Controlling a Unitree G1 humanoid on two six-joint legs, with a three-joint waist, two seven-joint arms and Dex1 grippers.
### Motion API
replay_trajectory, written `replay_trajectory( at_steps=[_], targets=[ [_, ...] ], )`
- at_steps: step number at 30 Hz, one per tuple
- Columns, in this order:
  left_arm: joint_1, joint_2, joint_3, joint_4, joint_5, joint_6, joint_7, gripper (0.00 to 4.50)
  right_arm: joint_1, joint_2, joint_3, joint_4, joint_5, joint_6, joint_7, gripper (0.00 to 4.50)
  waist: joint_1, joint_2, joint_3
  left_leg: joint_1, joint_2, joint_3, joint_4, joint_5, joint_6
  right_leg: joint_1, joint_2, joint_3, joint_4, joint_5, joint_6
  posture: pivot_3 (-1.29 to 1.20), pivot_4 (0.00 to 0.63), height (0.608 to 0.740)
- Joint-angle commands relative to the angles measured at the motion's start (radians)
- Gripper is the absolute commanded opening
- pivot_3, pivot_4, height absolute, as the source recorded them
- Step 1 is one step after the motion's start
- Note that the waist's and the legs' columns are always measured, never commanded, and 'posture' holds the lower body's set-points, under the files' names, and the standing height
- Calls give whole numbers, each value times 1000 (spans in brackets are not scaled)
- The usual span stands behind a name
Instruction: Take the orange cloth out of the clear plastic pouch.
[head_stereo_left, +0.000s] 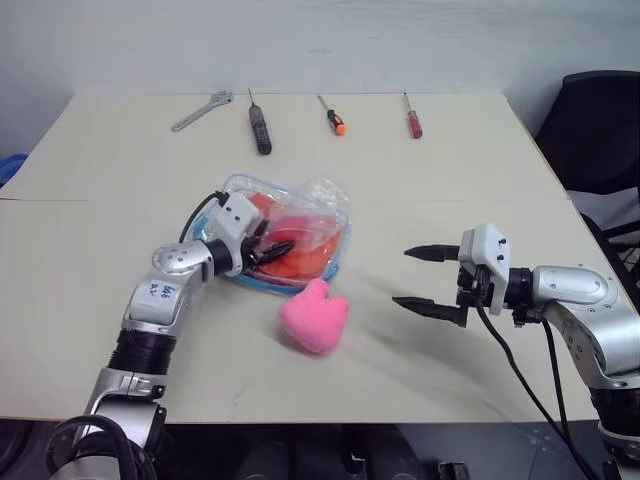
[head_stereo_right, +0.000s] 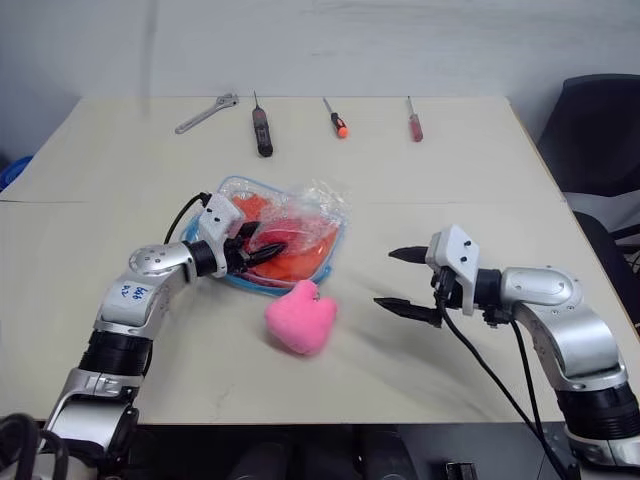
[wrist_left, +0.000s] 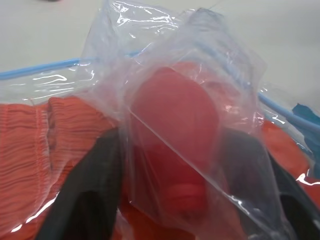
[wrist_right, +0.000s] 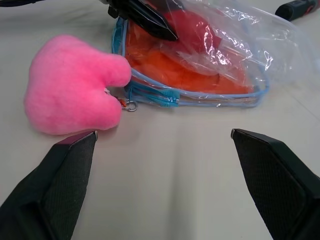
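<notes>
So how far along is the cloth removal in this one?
Early. The orange cloth still lies inside the clear plastic pouch on the table. In hand: the left gripper has its fingers reaching over the pouch around a small red item in thin wrap, beside the cloth; a grip isn't clear. The right gripper waits open, apart from the pouch. Left: gripping the cloth and pulling it out.

left pincer (head_stereo_left: 268, 250) tips veiled by crinkled film, orange cloth (wrist_right: 200, 75) partly covered
</notes>
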Motion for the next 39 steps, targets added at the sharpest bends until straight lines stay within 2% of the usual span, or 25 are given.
replay_trajectory(
  at_steps=[1,3,7,12,15,18,19,22,29,30,34,37,39],
  targets=[
    [17,5,39,-64,-5,-1,23,1531,-23,2,-1,-27,13,-9,1,4500,-1,0,0,0,0,0,0,0,0,0,0,0,0,0,0,0,150,740],
    [33,7,94,-92,-28,25,62,1031,-35,4,7,-23,12,-12,6,4500,-3,0,0,0,0,0,0,0,0,0,0,0,0,0,0,0,150,740],
    [99,26,300,-167,-99,80,169,1031,-77,18,27,-12,22,-6,20,4500,-6,0,0,0,0,0,0,0,0,-1,0,0,1,0,0,0,150,740],
    [290,97,668,-260,-98,148,355,1031,-147,40,65,0,47,5,60,4500,-17,0,0,0,1,0,-2,0,-1,-2,0,1,0,0,0,0,150,740],
    [408,133,787,-261,-70,144,408,1031,-176,55,92,17,47,-2,83,4500,-10,-1,0,0,1,0,-3,0,0,-1,0,0,-1,0,-1,0,150,740],
    [501,146,841,-215,-54,104,414,1031,-206,75,124,50,32,-22,113,4500,8,-3,-1,0,1,-1,-2,0,1,0,-1,-1,-2,0,0,0,150,740],
    [525,144,849,-208,-54,92,412,1440,-219,81,134,67,26,-30,123,4500,15,-4,-1,0,0,-1,-2,0,1,1,-2,-2,-3,0,-1,0,150,740],
    [561,135,859,-208,-65,72,411,2228,-246,93,150,106,13,-48,141,4500,28,-6,-2,0,0,-2,-2,0,2,1,-3,-3,-3,0,-1,0,150,740],
    [629,143,919,-264,-103,109,408,4289,-276,105,159,159,-3,-69,168,4500,14,-8,-3,-3,0,-3,-3,-1,2,0,-3,-4,-5,0,-1,0,150,740],
    [644,151,931,-275,-118,120,389,4421,-275,104,158,160,-3,-70,170,4500,9,-8,-3,-3,0,-3,-3,-1,2,-1,-3,-4,-5,0,-1,0,150,740],
    [725,227,1026,-342,-223,168,247,4421,-261,95,145,153,-5,-65,168,4500,-5,-8,-3,-6,1,-3,-4,-1,3,-3,-3,-5,-7,0,-1,0,150,740],
    [800,326,1098,-413,-323,212,72,4421,-240,81,130,140,-1,-55,165,4500,-5,-8,-3,-6,1,-4,-3,-1,3,-2,-3,-6,-8,0,-1,0,150,740],
    [873,413,1068,-473,-313,189,-58,4421,-229,72,124,135,-1,-54,165,4500,-1,-8,-3,-7,1,-4,-3,-1,3,-2,-3,-6,-8,0,-1,0,150,740]
  ],
)
